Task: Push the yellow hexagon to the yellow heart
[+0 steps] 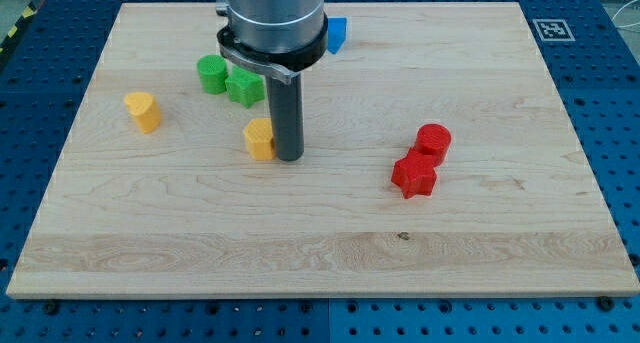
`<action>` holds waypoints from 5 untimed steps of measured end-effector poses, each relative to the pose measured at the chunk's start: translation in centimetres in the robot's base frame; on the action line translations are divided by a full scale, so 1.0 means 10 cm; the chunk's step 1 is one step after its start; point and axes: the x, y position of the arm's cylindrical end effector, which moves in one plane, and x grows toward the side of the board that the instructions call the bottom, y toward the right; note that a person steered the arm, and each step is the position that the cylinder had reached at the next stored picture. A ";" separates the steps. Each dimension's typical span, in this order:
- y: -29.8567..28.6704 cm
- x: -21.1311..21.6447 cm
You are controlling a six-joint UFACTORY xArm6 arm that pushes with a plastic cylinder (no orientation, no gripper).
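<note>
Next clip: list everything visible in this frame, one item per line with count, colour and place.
board: one, light wood, fills most of the view.
yellow heart: one, near the view's left edge.
yellow hexagon: one, left of centre, against my tip's left side.
green blocks: two, touching, upper left; a cylinder and a star to its right.
blue block: one showing, at the view's top, partly hidden behind the arm; shape unclear.
red blocks: two, touching, right of centre; a cylinder above a star.
marker tag: one, black and white, board's top right corner.
pegboard: blue, around the board.
my tip: one, dark rod, just right of the yellow hexagon.
</note>
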 end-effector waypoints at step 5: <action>-0.50 -0.10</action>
